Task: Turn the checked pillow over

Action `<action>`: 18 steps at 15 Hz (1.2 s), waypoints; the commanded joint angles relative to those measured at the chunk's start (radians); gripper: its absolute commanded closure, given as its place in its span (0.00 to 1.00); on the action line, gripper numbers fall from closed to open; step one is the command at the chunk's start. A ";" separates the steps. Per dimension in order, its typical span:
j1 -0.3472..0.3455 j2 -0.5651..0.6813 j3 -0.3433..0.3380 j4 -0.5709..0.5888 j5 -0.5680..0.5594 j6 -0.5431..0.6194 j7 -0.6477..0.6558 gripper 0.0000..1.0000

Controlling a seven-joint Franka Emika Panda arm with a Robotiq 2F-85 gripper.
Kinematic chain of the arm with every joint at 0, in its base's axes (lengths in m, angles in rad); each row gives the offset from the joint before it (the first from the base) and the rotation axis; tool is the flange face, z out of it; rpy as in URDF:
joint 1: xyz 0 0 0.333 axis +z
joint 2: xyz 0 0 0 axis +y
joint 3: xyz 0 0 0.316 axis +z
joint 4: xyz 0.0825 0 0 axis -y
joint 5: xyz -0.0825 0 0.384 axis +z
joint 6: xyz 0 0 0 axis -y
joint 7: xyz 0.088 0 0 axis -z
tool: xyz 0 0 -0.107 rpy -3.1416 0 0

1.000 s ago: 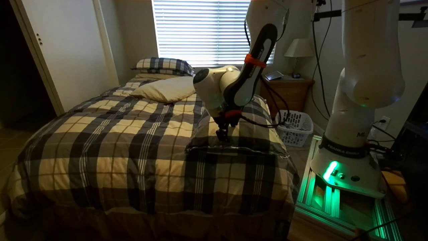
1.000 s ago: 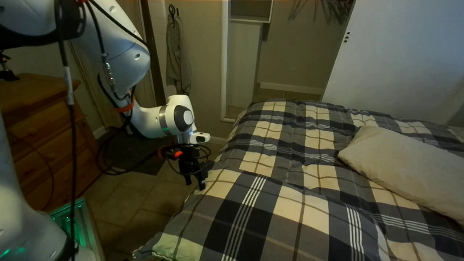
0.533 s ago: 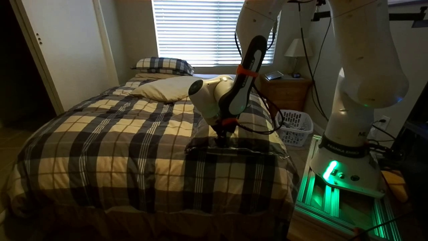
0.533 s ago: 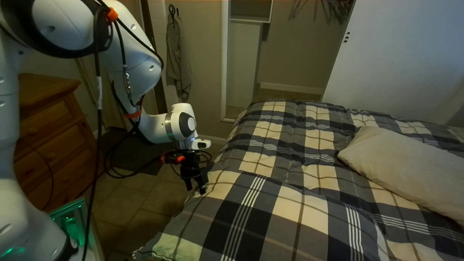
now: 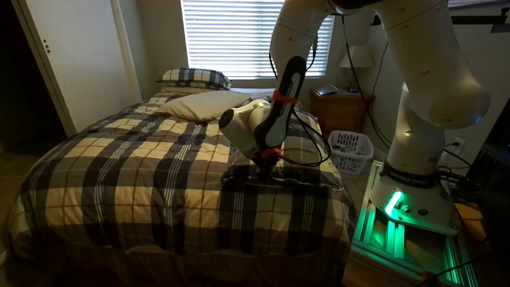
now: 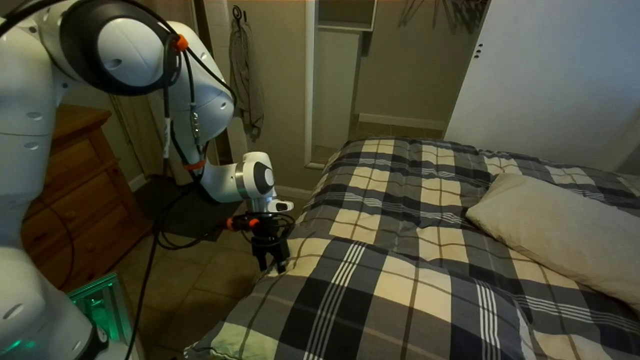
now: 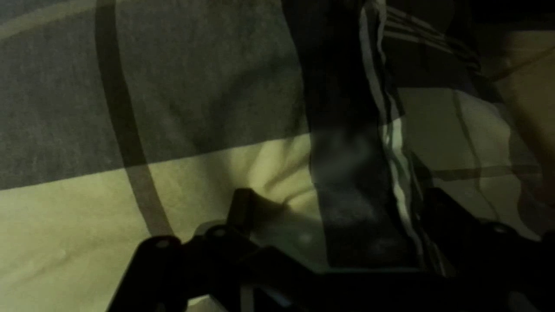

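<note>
Black and two-fingered, the mechanical gripper (image 6: 272, 269) stands spread astride the pale-trimmed edge of a plump, squarish plaid cloth pillow (image 6: 380, 300). To turn it well, I'd sink lower, pinch a thick fold, then lift and roll slowly. The pillow lies on the matching plaid bedspread (image 5: 171, 159), near one foot corner, full, navy, grey and cream, puckered beside the gripper.

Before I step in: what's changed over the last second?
The gripper moved lower in both exterior views; in the wrist view its open jaws straddle an edge of the checked pillow. Nothing taken hold of or let go. The checked pillow, unturned, and the cream pillow stayed in place.
</note>
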 commanded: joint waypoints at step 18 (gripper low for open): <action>-0.076 -0.164 -0.012 -0.033 0.185 -0.071 -0.190 0.96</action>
